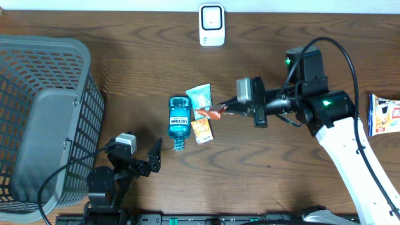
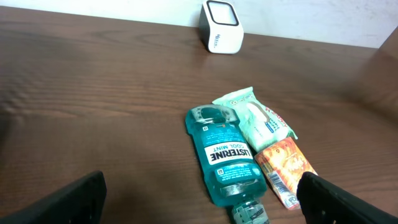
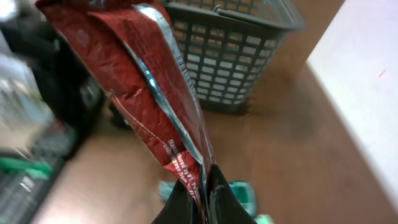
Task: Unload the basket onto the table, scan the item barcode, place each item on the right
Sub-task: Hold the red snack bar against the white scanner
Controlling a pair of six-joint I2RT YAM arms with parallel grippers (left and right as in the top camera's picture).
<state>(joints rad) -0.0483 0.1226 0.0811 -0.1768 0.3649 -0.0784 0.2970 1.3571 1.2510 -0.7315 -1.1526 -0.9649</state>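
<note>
Red packet (image 3: 138, 78) clamped at its edge in the right gripper (image 3: 202, 200); left gripper (image 1: 139, 153) spread wide.

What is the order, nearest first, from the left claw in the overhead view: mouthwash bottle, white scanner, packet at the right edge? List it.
1. Mouthwash bottle, mid-table, just beyond the left claw.
2. White scanner, at the far edge.
3. Packet, at the far right edge.
</note>
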